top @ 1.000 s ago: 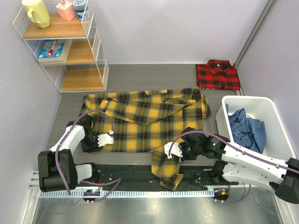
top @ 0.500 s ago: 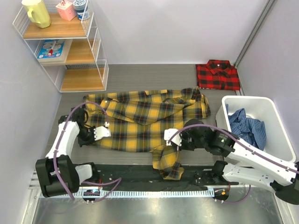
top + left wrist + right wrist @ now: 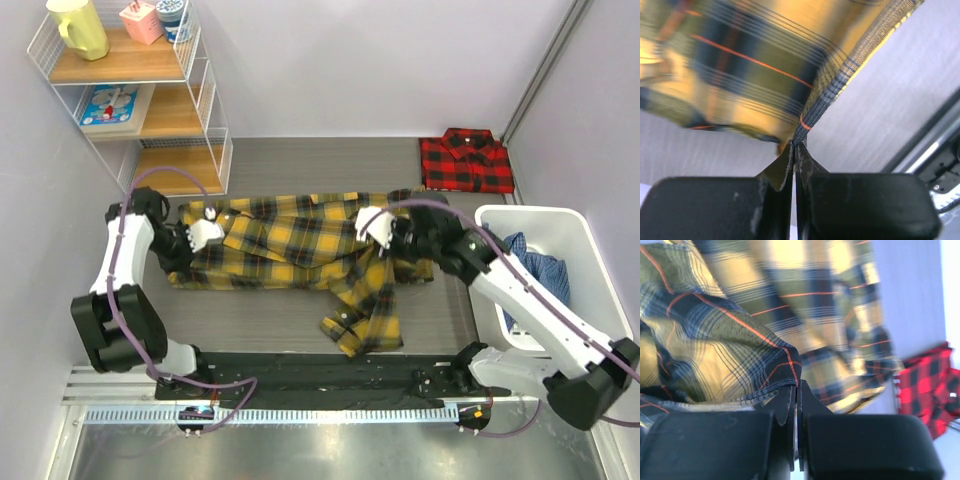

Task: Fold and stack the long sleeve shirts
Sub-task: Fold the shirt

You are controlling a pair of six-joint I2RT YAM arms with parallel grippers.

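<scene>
As the left gripper (image 3: 207, 232) and right gripper (image 3: 374, 224), each pinching its near hem, swing rearward, the yellow-and-dark plaid flannel shirt (image 3: 290, 250) doubles over on the grey worktop (image 3: 300, 165), one sleeve (image 3: 362, 315) trailing.

The overhead camera looks down on the whole table (image 3: 330, 165); both wrist cameras sit close against the yellow shirt (image 3: 290, 250).

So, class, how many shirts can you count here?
3: a yellow shirt spread mid-table, a red shirt folded at the far right, and a blue shirt crumpled in the bin, which may hide more.
</scene>
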